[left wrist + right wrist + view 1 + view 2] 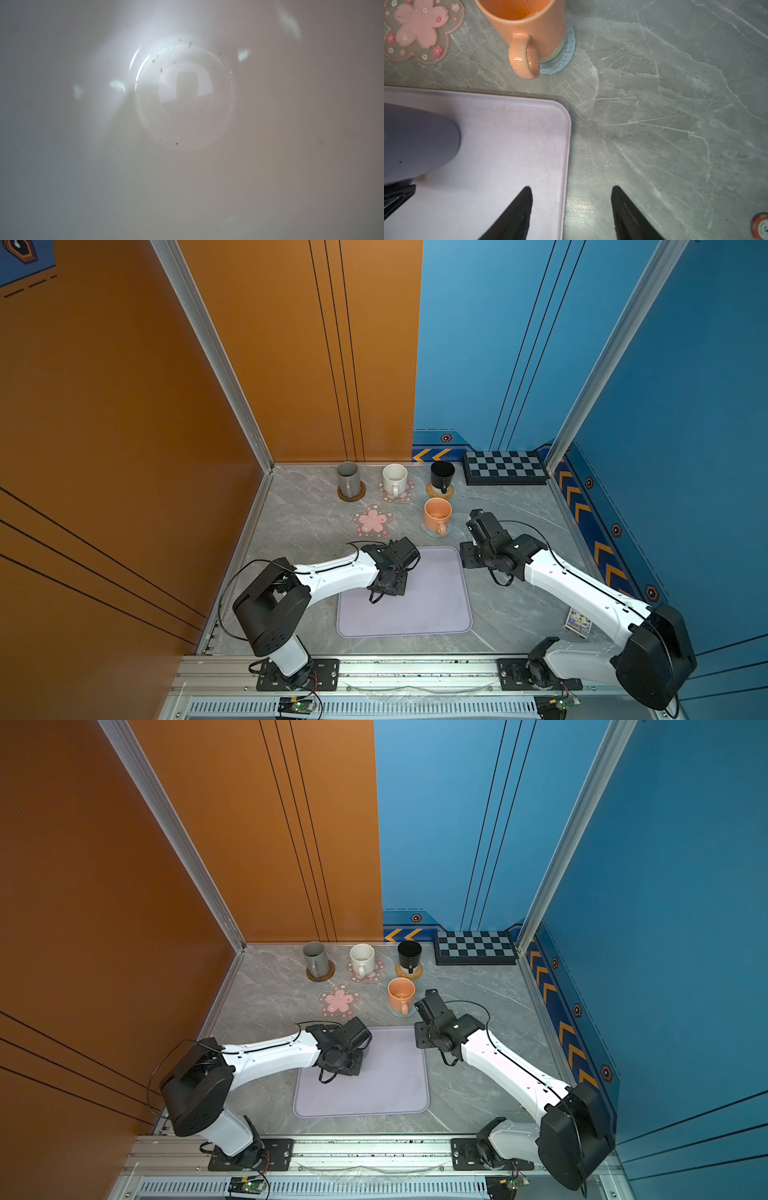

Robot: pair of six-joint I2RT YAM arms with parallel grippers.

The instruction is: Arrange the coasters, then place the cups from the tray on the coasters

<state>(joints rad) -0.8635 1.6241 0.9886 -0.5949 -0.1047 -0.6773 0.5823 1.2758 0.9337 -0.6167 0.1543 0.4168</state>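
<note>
— What is entered nearest the front?
— The tray [432, 614] is listed first, laid flat on the grey marble table [299, 522]. One mug is found on it: the lavender cup [419, 143], near the tray's middle.

— How are the claws recorded?
— The left gripper [399, 560] is logged directly above that cup, its jaws pressed together on the rim. Its wrist view is filled by the cup's cream interior, so the contact itself cannot be seen there. The right gripper [571, 188] is logged spread and holding nothing, well above the tray's far-right corner, with one finger over the tray and the other over the table.

— And just beyond the tray?
— The orange cup [437, 514] is noted upright on the grey-blue woven coaster [566, 47]. To its left, the bare flower coaster [372, 521] is noted with nothing on it.

— The far row?
— Three pairs are catalogued, left to right:
- the grey cup [348, 479] on the brown wooden coaster [352, 494];
- the white cup [394, 479] on the second flower coaster [407, 493];
- the black cup [441, 475] on the tan rattan coaster [432, 490].
The checkered board [505, 467] is entered last, in the far-right corner.
</note>
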